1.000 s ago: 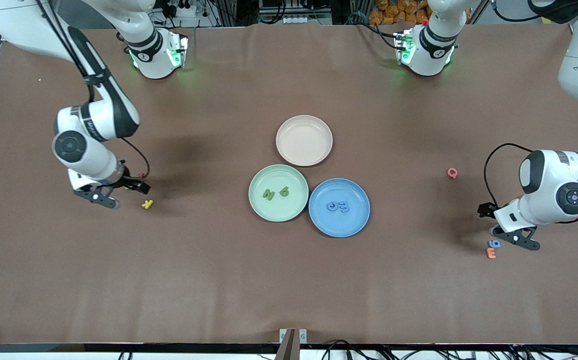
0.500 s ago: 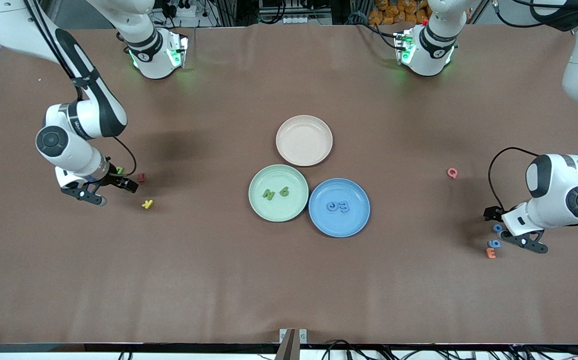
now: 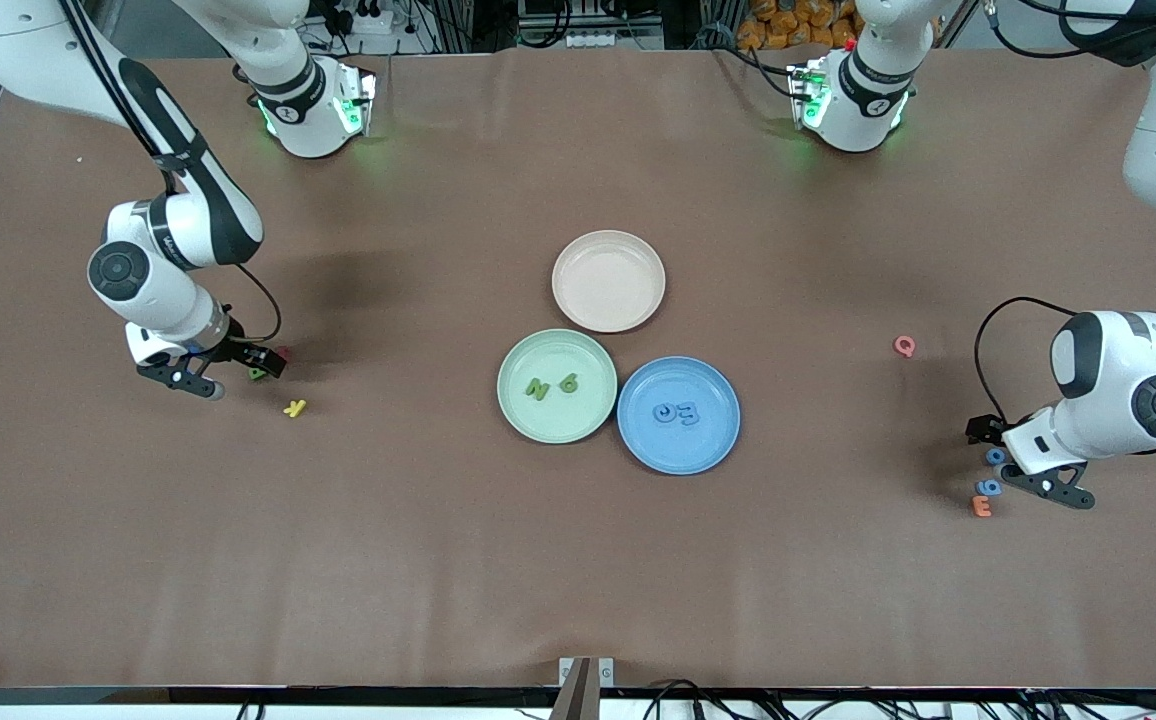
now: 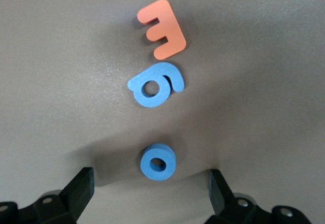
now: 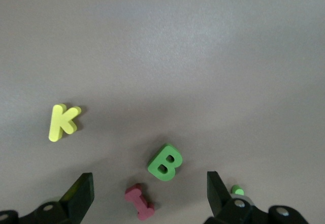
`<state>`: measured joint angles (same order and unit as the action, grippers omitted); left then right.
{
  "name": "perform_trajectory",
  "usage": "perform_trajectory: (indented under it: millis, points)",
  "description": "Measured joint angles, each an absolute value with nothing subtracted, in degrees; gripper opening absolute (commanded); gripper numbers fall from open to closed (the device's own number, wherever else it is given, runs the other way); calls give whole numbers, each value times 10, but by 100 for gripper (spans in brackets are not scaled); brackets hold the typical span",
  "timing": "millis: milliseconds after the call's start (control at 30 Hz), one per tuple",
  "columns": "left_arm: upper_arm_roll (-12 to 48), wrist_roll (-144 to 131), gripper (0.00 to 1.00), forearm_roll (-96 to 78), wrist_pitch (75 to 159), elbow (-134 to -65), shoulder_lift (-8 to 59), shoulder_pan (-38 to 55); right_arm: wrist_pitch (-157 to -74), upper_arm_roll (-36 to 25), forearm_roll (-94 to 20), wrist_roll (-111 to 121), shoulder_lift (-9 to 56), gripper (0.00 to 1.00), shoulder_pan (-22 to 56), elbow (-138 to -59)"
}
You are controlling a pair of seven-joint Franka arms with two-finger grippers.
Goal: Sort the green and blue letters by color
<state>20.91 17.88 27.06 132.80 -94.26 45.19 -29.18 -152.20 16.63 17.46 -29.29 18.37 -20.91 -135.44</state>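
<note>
The left gripper [image 4: 150, 193], jaws spread, straddles the blue ring [image 4: 157, 161]; the right gripper [image 5: 150, 196] (also open) frames the green B [image 5: 165, 162].

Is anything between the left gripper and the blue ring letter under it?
Nothing visible. The left gripper is open over the blue ring letter, its fingers either side. The blue 6 lies apart.

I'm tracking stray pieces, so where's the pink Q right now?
The pink Q lies alone on the table toward the left arm's end, farther from the front camera than the orange E.
</note>
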Motion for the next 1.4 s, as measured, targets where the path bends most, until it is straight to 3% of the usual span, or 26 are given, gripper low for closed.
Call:
perform_trajectory:
  millis: [167, 267, 800, 1000, 1167, 1400]
  points:
    - [212, 179, 12, 268, 1328, -942, 452, -292, -1527, 166, 186, -289, 186, 95, -217, -1359]
    - [212, 179, 0, 268, 1328, -938, 451, -292, -1536, 164, 200, -289, 190, 95, -222, -1361]
    - [212, 179, 0, 268, 1325, -931, 449, -292, -1567, 155, 215, -288, 216, 94, -228, -1362]
    - [222, 178, 0, 266, 1328, -929, 449, -290, -1568, 154, 216, -288, 217, 86, -228, -1362]
    - [235, 161, 0, 260, 1326, -922, 449, -281, -1570, 153, 219, -287, 218, 72, -228, -1362]
    - [250, 89, 0, 259, 1305, -916, 443, -256, -1573, 151, 222, -287, 219, 68, -228, -1362]
